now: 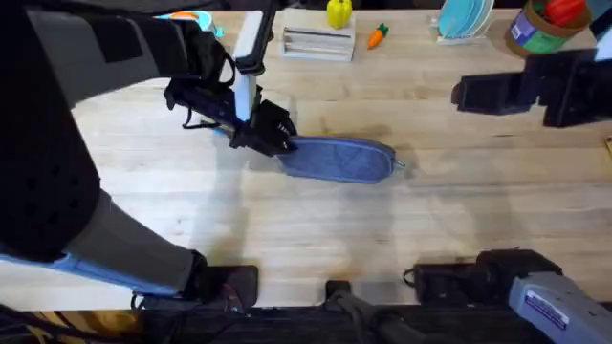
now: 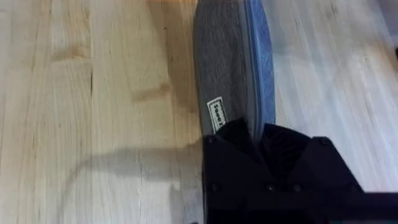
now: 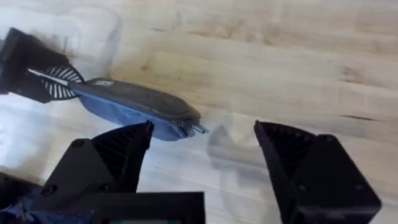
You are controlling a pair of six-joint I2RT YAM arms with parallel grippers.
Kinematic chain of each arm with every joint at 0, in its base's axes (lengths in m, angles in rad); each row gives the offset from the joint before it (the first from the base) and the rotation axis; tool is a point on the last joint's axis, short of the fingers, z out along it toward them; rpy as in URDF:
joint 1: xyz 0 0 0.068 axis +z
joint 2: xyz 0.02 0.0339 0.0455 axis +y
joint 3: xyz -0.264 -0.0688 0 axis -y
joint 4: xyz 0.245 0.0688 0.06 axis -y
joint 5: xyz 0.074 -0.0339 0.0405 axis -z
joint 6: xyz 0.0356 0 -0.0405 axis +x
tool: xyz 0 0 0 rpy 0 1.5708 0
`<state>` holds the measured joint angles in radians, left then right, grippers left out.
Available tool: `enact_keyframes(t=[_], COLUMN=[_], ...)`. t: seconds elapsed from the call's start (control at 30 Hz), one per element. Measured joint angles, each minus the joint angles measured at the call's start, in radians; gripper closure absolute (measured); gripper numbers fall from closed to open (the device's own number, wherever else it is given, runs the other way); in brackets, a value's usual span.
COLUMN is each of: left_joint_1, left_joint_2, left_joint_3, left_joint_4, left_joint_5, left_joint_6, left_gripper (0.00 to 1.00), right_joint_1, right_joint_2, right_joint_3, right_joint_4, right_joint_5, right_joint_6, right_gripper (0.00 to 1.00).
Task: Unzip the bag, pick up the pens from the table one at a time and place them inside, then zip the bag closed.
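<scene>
Overhead: left gripper (image 1: 277,139) pinches the bag (image 1: 344,159) end; right gripper (image 3: 202,149), spread wide, should take the zip pull (image 3: 199,129).

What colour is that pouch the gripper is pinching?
Blue-grey, denim-like bag; clearest in the left wrist view.

Bright, even light from above washed the pale table (image 1: 316,229), casting only soft grey shadows beside the bag (image 1: 344,159), while the left arm (image 1: 57,143), close under the overhead camera, loomed dark and blurred.
</scene>
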<state>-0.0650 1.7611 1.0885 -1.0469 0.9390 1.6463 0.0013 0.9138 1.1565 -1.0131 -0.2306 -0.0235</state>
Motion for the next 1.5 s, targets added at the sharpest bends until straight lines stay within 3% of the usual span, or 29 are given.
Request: enact_keyframes(t=[0.43, 0.8, 0.97, 1.23, 1.4, 1.5], left_joint_1=[0.000, 0.000, 0.000, 0.000, 0.000, 0.000], left_joint_2=[0.000, 0.000, 0.000, 0.000, 0.000, 0.000], left_joint_3=[0.000, 0.000, 0.000, 0.000, 0.000, 0.000], left_joint_4=[0.000, 0.000, 0.001, 0.001, 0.001, 0.000], left_joint_5=[0.000, 0.000, 0.000, 0.000, 0.000, 0.001], left_joint_6=[0.000, 0.000, 0.000, 0.000, 0.000, 0.000], left_gripper=[0.960, 0.960, 0.960, 0.960, 0.959, 0.959], right_joint_1=[0.000, -0.012, -0.099, -0.311, -0.343, -0.345], right_joint_2=[0.007, 0.009, 0.009, 0.009, 0.009, 0.027], right_joint_3=[-0.325, -0.379, -0.413, -0.557, -0.637, -0.665], right_joint_4=[0.133, 0.277, 0.277, 0.284, 0.316, 0.329], right_joint_5=[-0.188, -0.296, -0.360, -0.574, -0.624, -0.561], right_joint_6=[0.037, 0.284, 0.346, 0.306, 0.290, 0.348], right_gripper=[0.005, 0.005, 0.005, 0.006, 0.005, 0.005])
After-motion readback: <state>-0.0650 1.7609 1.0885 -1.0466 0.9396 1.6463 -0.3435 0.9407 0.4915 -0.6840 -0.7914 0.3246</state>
